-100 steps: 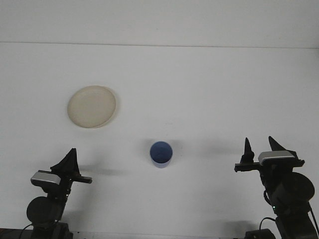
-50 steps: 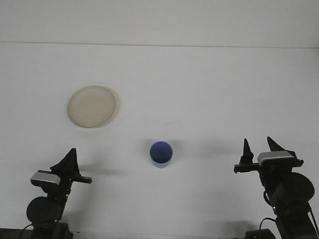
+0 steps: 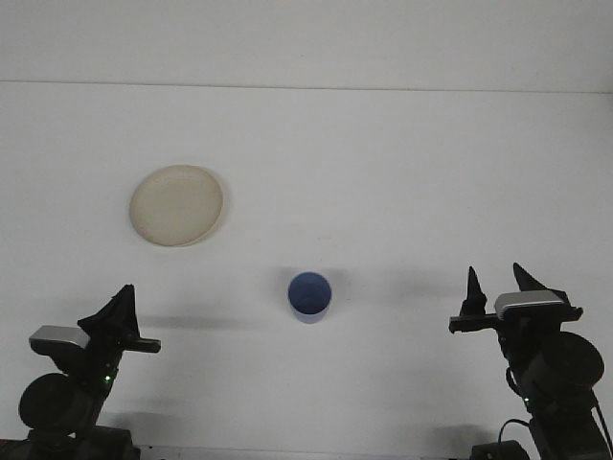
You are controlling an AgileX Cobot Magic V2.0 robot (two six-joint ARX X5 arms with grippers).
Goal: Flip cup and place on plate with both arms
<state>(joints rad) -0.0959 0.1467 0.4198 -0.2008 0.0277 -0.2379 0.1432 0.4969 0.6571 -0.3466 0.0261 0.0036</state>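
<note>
Here the blue cup (image 3: 310, 296) stands on the white counter (image 3: 402, 172), and it seems to be upright, though from this high view I cannot be sure; the cream plate (image 3: 177, 205) lies well apart from the cup, to its left and farther from the robot, with nothing on it. The right gripper (image 3: 495, 285) is to the right of the cup and a little nearer to the robot, touching nothing, its jaws spread wide with two dark tips clearly apart. The left gripper (image 3: 120, 305) is to the left of the cup and also nearer to the robot, holding nothing, and its jaws overlap in one dark shape, so I cannot tell how they stand.
</note>
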